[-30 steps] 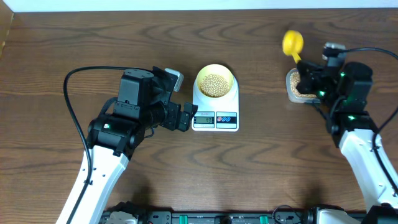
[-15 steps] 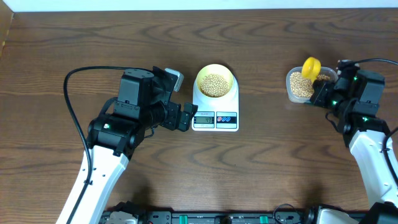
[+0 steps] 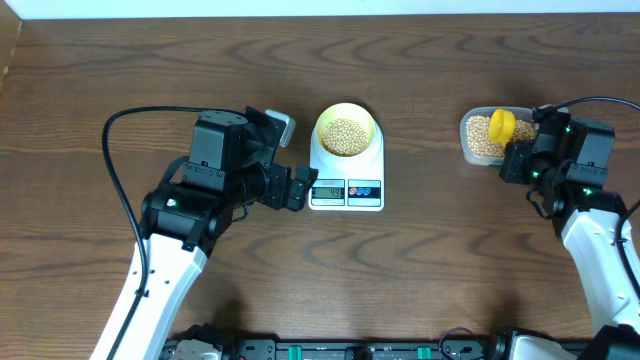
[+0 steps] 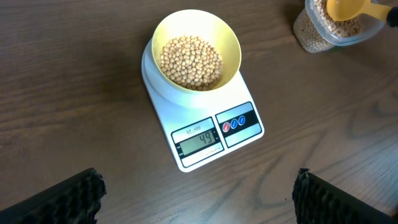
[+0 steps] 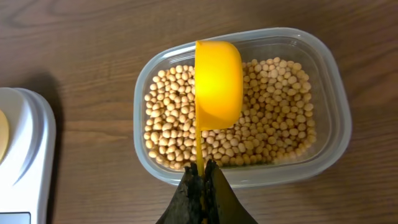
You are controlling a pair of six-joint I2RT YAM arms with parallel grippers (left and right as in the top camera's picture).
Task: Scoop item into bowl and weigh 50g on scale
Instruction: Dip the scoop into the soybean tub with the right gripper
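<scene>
The pale yellow bowl stands on the white scale, holding a heap of beige beans. The scale's display reads 49. More beans fill a clear tub at the right. My right gripper is shut on the thin handle of a yellow scoop, whose cup sits low over the tub's beans. My left gripper stands open on the near left side of the scale, nothing between its fingers.
Dark wood table all around. The tub stands about one scale's width to the right of the scale. A black cable loops behind the left arm.
The right gripper brought the scoop from up behind the tub down and over the beans inside it. The left arm, bowl and scale have not moved.
</scene>
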